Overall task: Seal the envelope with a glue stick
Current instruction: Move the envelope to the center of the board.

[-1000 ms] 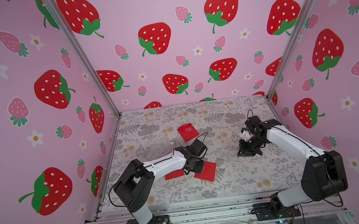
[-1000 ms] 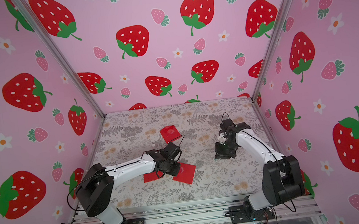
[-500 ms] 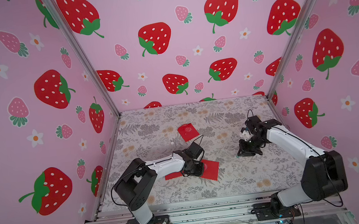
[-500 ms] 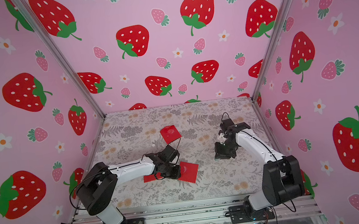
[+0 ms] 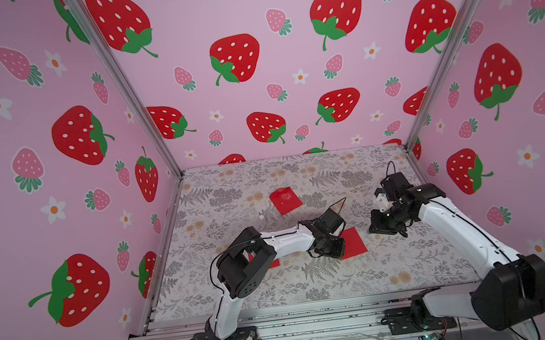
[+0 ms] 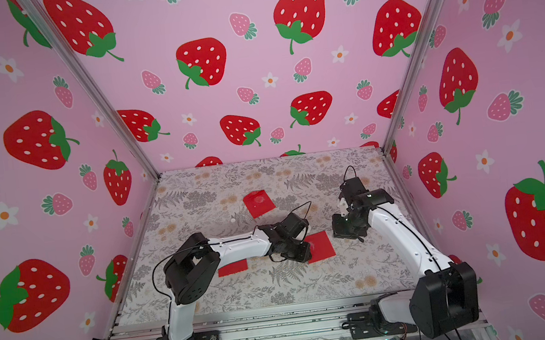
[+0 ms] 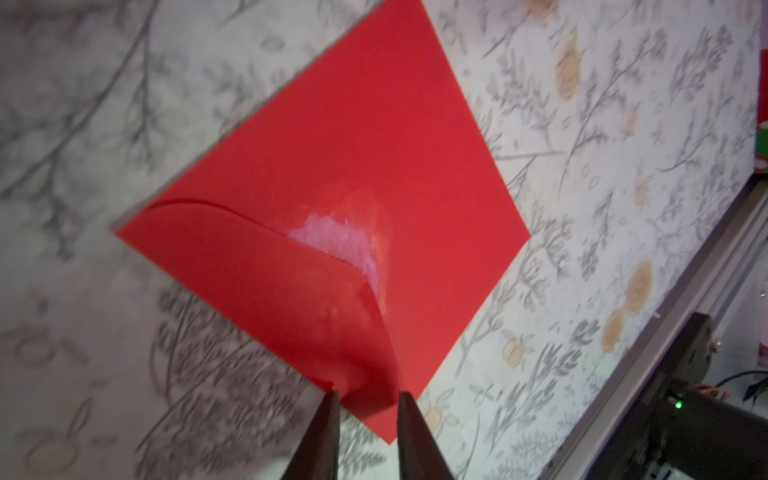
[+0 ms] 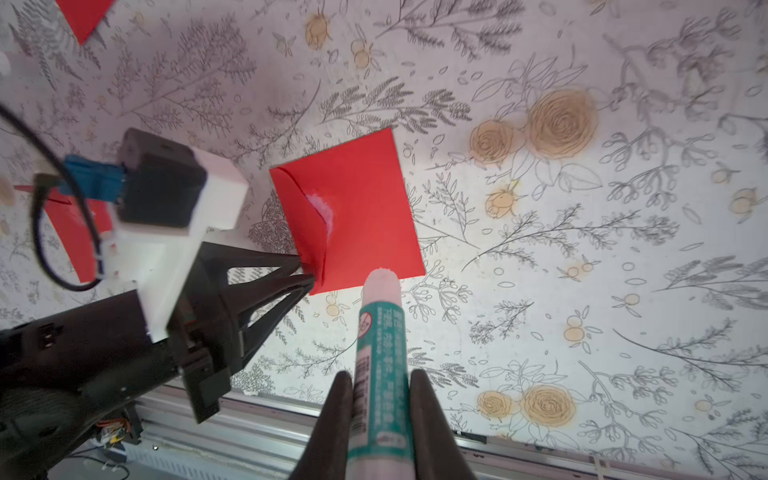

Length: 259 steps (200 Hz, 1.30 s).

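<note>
In both top views the red envelope (image 5: 354,243) lies flat on the tabletop (image 5: 364,280) between the arms. The left end effector (image 5: 338,248) is at its left edge and the right end effector (image 5: 384,226) is near its far corner, apart. Bare tabletop runs forward to the front rail (image 5: 314,307). Left wrist: the jaws stand narrowly apart astride the raised flap (image 7: 270,291); whether they pinch it I cannot tell. A glue smear (image 7: 336,237) shows past the flap's curved edge. Right wrist: the jaws clamp the uncapped glue stick (image 8: 380,345), its tip pointing at the envelope's edge, with open tabletop beyond.
</note>
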### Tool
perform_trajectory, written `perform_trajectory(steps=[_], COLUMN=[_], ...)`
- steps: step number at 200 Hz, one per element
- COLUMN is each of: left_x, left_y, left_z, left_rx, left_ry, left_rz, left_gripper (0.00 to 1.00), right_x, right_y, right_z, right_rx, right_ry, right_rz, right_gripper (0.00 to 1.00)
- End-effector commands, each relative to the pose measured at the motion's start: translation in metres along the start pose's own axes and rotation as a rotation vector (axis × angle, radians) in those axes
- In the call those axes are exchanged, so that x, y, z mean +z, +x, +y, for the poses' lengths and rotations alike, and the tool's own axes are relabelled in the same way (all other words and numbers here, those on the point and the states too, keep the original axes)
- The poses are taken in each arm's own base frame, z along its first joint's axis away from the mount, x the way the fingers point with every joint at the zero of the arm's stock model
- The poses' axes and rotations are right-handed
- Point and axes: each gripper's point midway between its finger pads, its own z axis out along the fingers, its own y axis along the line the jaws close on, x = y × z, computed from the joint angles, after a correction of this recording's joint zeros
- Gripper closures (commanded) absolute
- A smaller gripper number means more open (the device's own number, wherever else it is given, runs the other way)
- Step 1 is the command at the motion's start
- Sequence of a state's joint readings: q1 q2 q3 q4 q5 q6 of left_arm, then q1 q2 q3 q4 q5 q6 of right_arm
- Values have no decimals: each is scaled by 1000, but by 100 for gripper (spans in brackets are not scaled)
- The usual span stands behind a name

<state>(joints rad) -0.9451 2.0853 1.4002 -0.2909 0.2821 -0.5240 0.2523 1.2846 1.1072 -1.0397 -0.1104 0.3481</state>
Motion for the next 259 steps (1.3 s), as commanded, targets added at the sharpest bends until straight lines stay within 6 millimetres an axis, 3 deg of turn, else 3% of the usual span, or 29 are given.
perform_trajectory(steps=[1, 39, 59, 79, 103, 122, 151, 178, 201, 228, 259], left_x=[29, 35, 11, -27, -77, -116, -171, -204, -208, -194, -178], left_y=[11, -8, -19, -18, -7, 5, 23, 30, 19, 2, 15], left_z=[16, 22, 24, 24, 55, 97, 171, 217, 239, 255, 276], left_rx=[9, 55, 104, 192, 274, 298, 140, -2, -151, -230, -319], left_ry=[-76, -116, -152, -166, -288, -425, -558, -604, -519, -430, -422], left_rz=[86, 56, 17, 4, -2, 1, -26, -77, -146, -178, -100], left_gripper=[74, 73, 69, 64, 55, 53, 45, 31, 24, 15, 14], right_x=[-12, -18, -17, -17, -10, -6, -6, -5, -2, 0, -1], right_y=[-6, -9, -9, -10, -9, -9, -12, -14, -14, -15, -15], right_z=[-23, -29, -27, -26, -23, -18, -16, -12, -10, -7, -5], right_rx=[44, 70, 70, 70, 67, 67, 60, 58, 52, 47, 44], right_ry=[91, 83, 71, 68, 49, 25, 16, -3, -12, -31, -39], right_rz=[-91, -125, -116, -113, -89, -71, -70, -69, -62, -57, -61], right_gripper=[100, 100, 100, 100, 100, 100, 100, 100, 100, 100, 100])
